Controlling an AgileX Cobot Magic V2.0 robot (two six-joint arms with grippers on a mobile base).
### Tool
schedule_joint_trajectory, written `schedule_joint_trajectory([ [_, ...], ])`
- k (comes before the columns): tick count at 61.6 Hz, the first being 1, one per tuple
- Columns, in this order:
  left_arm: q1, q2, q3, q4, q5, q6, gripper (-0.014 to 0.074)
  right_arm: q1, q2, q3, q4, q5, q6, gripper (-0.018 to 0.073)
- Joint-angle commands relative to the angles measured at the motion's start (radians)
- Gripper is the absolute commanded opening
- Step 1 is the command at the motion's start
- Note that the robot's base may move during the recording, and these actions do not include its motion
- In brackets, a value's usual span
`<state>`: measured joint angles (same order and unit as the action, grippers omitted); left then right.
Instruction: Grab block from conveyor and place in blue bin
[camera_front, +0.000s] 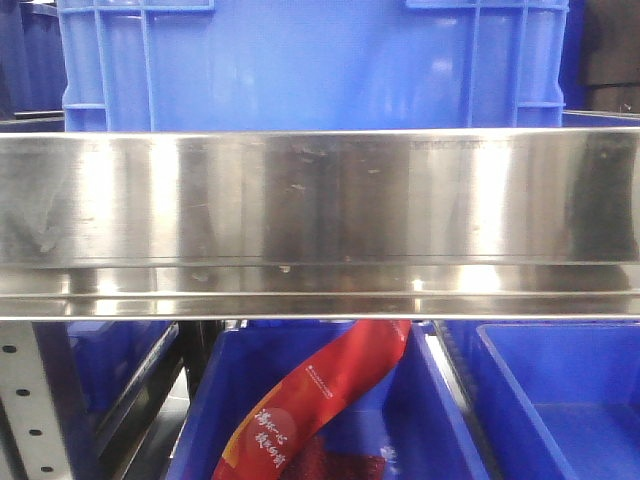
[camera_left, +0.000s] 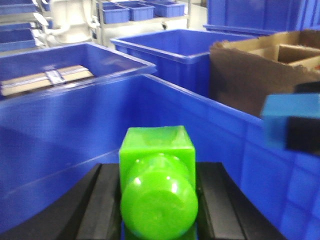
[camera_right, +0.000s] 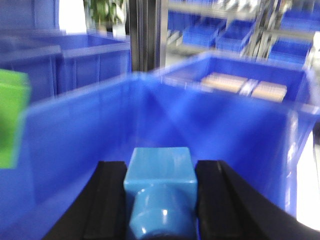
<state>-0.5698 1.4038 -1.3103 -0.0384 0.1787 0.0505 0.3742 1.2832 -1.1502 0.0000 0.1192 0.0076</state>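
Green block is sitting tight between the two black fingers of my left gripper, with its round stud pointing back at my camera, and it is hanging over the open blue bin, whose blue walls are rising just past it. My right gripper is squeezing a light blue block the same way, over the same kind of bin, and at its left edge I am seeing a blurry green shape that is likely my left arm's block. I am thinking both claws only need to let go, since the bin floor is lying straight below.
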Motion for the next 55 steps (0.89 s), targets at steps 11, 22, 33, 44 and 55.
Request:
schedule_joint_trajectory([
  [11,-0.006,0.012,-0.013,-0.031,-0.029,0.0,0.0407,0.003,0.009,-0.011,0.005,-0.024,-0.002,0.0547],
  [22,-0.006,0.008,-0.013,-0.031,-0.029,0.0,0.0332,0.003,0.009,-0.011,0.044,-0.024,-0.002,0.0504],
  [33,-0.006,-0.019,-0.013,-0.031,-0.037,0.0,0.0006,0.003,0.009,-0.011,0.112,-0.024,-0.002,0.0094],
  [44,-0.001,-0.029,-0.013,-0.039,-0.035,-0.002,-0.0111,0.003,-0.001,-0.011,0.131,-0.024,0.0,-0.0161],
  [55,-0.001,-0.127,0.02,-0.094,-0.04,-0.004,-0.0111,0.003,-0.098,0.002,0.138,-0.026,-0.002,-0.0162],
])
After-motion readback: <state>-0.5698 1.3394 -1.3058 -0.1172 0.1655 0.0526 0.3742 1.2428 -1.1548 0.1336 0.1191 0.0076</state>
